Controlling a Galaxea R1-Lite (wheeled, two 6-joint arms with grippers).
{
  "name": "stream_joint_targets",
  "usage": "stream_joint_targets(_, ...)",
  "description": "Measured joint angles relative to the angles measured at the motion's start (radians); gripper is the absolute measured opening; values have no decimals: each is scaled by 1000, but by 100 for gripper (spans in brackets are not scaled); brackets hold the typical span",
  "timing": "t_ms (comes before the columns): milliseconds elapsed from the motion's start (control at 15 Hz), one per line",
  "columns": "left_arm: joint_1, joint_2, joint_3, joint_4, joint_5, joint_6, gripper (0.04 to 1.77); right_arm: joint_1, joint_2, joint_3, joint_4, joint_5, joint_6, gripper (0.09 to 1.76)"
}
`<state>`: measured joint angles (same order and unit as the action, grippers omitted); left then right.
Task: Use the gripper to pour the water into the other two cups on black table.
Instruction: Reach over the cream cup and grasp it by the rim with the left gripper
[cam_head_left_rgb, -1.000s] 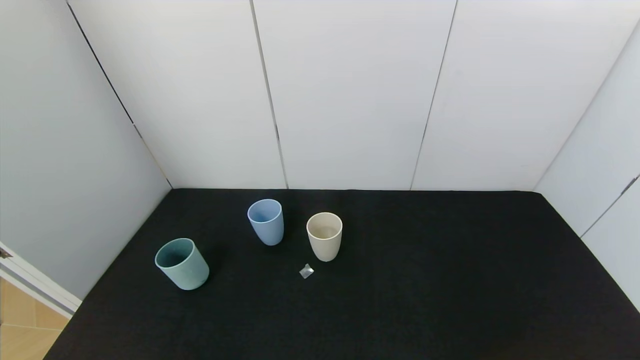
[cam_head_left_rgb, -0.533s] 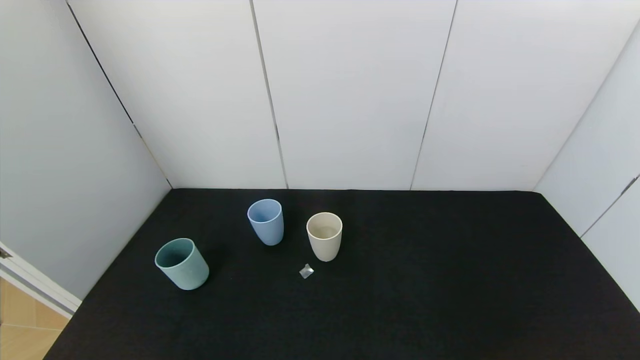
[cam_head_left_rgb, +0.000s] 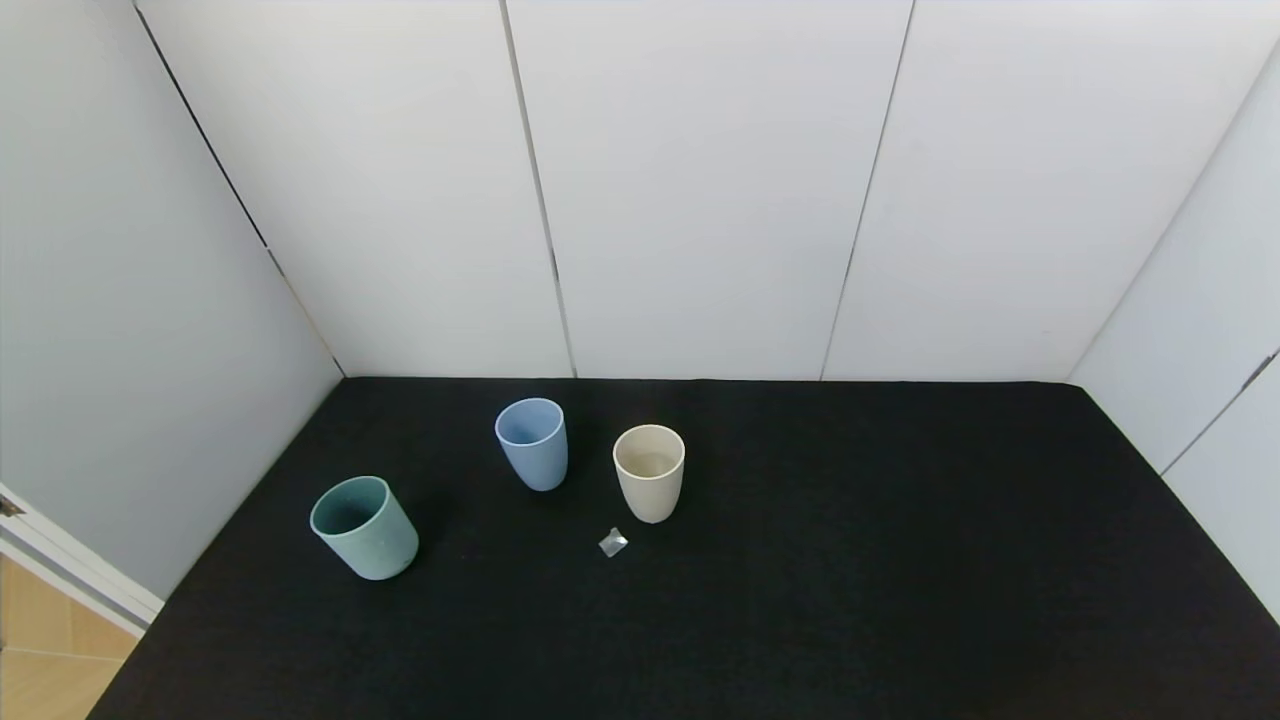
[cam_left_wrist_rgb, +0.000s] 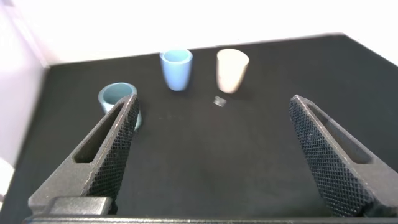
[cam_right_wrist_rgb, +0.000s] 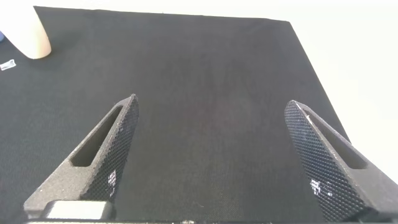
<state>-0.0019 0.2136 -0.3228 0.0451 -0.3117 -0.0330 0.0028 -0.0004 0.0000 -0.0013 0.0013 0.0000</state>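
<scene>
Standing upright, teal cup, blue cup, beige cup

Non-task items in view:

- Beige cream cup: upright, open end up, standing toward the back of the cloth-covered area, near the centre in the head view. Inside looks pale; contents cannot be told. Also seen in the left wrist view and, cut off at the frame edge, in the right wrist view.
- Small crumpled clear scrap: lies flat just in front of the beige cream cup, near it but not touching. Visible again at and.
- White wall panels: enclose the back and both sides, with dark vertical seams between panels.
- Wooden floor: light strip showing at the lower left corner, beyond a white frame edge.
</scene>
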Motion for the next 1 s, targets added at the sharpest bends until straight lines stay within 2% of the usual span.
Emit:
stream_joint_targets(200, -5, 190, -53, -63, -37, 34, 172, 0, 0, 0, 0, 0, 0, 171)
stream_joint_targets(333, -19, 337, -70, -158, -59, 52, 172, 0, 0, 0, 0, 0, 0, 171)
stream_joint_targets(667, -149, 683, -99, -316, -65, 73, 172, 0, 0, 0, 0, 0, 0, 171)
stream_joint_targets(800, -203, 811, -108, -384, -43, 79, 172, 0, 0, 0, 0, 0, 0, 171)
stream_joint_targets(1000, -303, 1001, -123, -480, 35, 96, 172, 0, 0, 0, 0, 0, 0, 171)
